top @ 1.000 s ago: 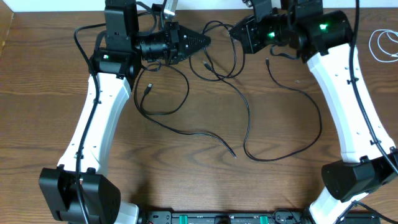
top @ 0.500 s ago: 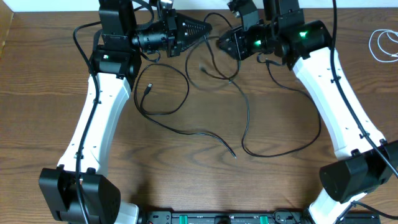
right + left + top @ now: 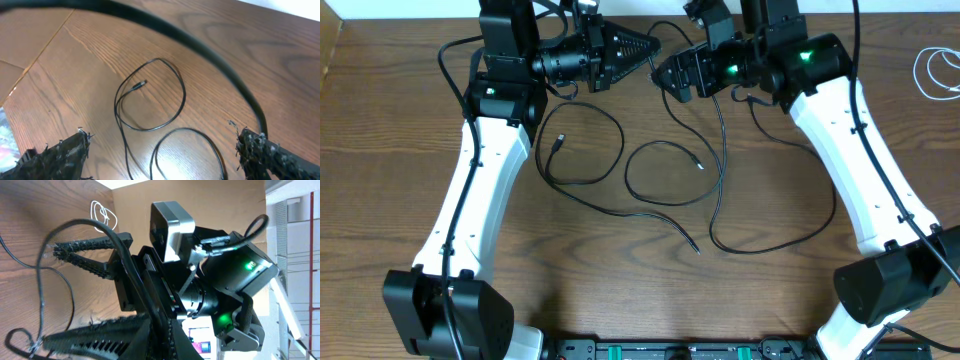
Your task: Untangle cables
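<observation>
Overhead, black cables are seen crossed, untangling judged unfinished; at 12 o'clock left pincer is shut, right pincer spread, empty.

Right gripper, closed a second ago, now has its jaws spread and has shifted leftward. The black cable it carried has dropped into a new loop on the table, plug end at the loop's right side. Left gripper has moved slightly toward the far edge.
</observation>
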You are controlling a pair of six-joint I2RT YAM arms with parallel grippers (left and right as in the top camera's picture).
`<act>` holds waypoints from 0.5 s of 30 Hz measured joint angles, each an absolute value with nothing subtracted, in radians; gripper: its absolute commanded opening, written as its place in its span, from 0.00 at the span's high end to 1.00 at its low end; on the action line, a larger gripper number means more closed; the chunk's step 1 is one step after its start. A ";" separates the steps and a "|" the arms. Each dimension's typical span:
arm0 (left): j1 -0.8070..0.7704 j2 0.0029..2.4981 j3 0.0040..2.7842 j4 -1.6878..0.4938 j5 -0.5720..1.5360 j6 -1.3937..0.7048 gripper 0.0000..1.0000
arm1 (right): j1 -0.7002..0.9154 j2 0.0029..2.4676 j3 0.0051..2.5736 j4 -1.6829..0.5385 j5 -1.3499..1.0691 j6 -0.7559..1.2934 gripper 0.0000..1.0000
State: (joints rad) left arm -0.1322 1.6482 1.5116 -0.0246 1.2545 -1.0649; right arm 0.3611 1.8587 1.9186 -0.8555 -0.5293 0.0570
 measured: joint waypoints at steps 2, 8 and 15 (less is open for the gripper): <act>-0.132 1.648 1.512 -0.024 1.254 -1.050 0.93 | 0.343 1.858 1.919 -0.889 -0.531 0.060 0.09; -0.132 1.648 1.512 -0.024 1.230 -0.973 0.93 | 0.278 1.847 1.917 -1.023 -0.530 0.044 0.02; -0.132 1.648 1.512 -0.025 1.169 -0.909 0.93 | 0.242 1.835 1.893 -1.141 -0.495 -0.023 0.02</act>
State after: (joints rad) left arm -0.1322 1.6482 1.5116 -0.0246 1.1687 -0.9092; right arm 0.2420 1.8347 1.8931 -1.1412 -0.4953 -0.0231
